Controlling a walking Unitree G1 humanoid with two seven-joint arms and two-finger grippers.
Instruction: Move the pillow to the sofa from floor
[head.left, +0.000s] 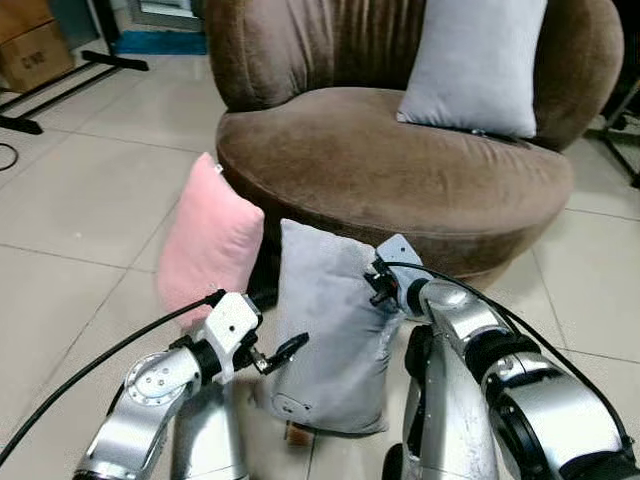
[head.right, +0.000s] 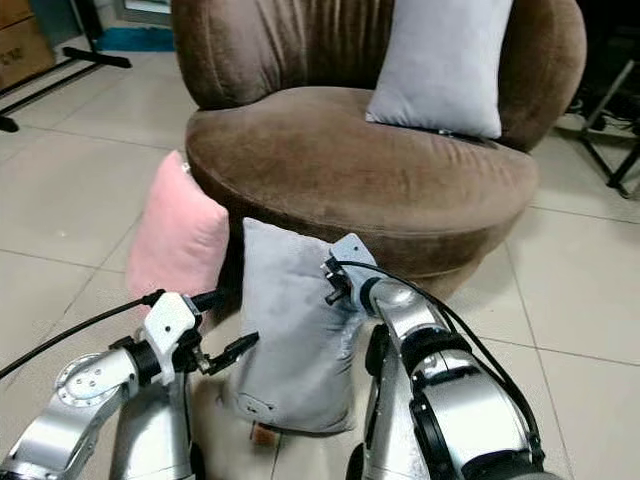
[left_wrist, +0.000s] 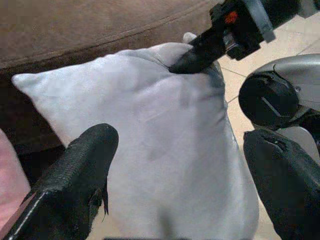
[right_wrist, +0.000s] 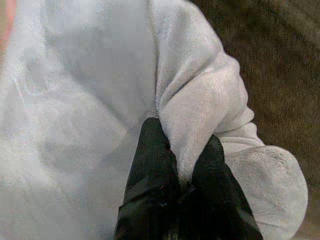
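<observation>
Leaning beside grey pillow (head.left: 325, 320): pink pillow (head.left: 205, 240); brown sofa (head.left: 400, 170) behind.

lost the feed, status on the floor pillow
Right gripper pinching grey pillow top corner. Left gripper open around its side. Pillow beside sofa, pink pillow alongside.

A sofa (head.left: 400, 180) stands ahead on the floor (head.left: 80, 200), with a cushion (head.left: 475, 65) on its seat leaning against the backrest on the right. In front of the sofa a pillow (head.left: 325, 330) stands upright on the floor. Another pillow (head.left: 205, 240) leans against the sofa's base just left of it. The left gripper (head.left: 272, 358) is beside the upright pillow's left edge; the right gripper (right_wrist: 180, 165) is at its upper right corner.
</observation>
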